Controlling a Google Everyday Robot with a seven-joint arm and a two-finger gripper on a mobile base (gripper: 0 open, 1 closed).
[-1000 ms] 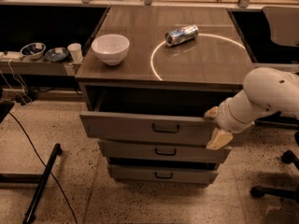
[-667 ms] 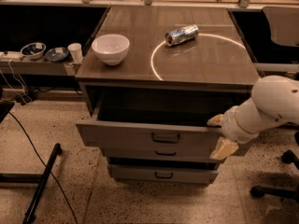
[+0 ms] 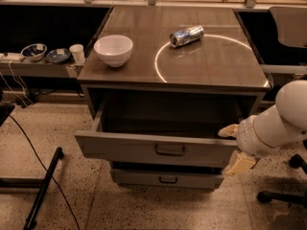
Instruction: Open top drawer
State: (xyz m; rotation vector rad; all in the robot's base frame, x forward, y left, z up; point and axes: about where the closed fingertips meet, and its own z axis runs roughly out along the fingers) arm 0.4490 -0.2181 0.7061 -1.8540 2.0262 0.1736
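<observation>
**Camera view: top drawer slides out, job all but done**

The top drawer (image 3: 129,147) sits lower centre of the frame, under the table (image 3: 216,66). It's well further out than a second ago, dark box exposed, so the opening looks practically complete. Its long axis runs left to right, front and handle (image 3: 170,150) facing the bottom edge. The tool (image 3: 234,147) hugs the front's right end; clamped or not, I cannot tell.
</observation>
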